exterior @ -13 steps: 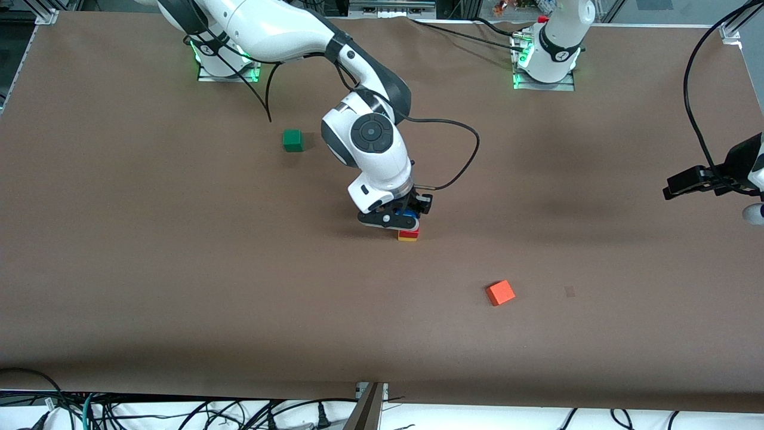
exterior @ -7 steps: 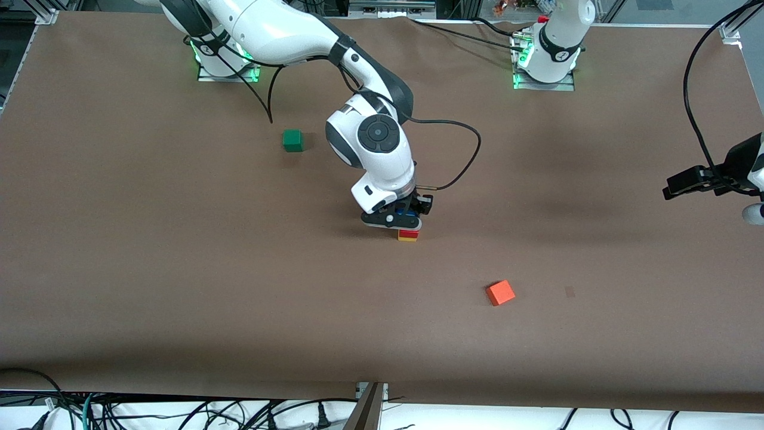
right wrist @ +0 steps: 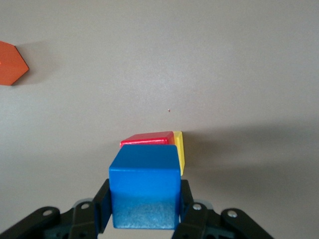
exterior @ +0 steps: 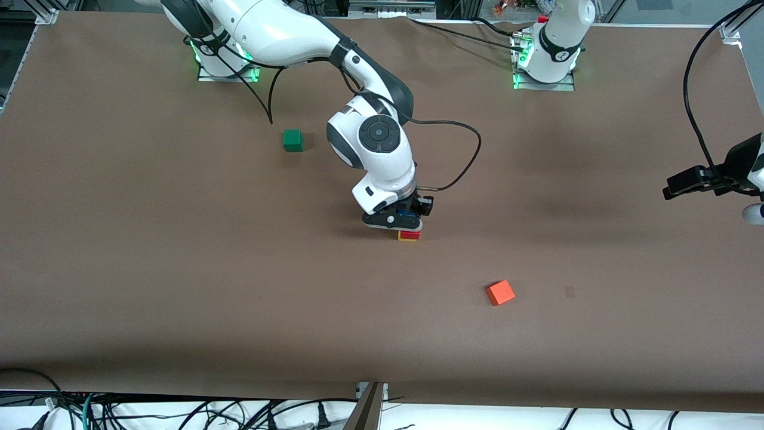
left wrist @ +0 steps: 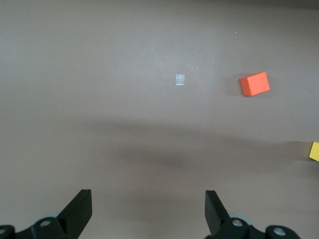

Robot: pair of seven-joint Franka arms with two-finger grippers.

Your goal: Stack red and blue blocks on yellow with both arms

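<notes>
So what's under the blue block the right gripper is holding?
Under the blue block, shut in the right gripper, sits the red block on the yellow block. Whether blue touches red is hidden.

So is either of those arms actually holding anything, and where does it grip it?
Yes: the right gripper pinches the blue block by two opposite sides, over the red block. The left gripper holds nothing.

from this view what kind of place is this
Likely a robotics lab bench: two arms bolted to a brown table, loose cables along its edge, and colored cubes; the right gripper holds a blue cube over a red cube.
</notes>
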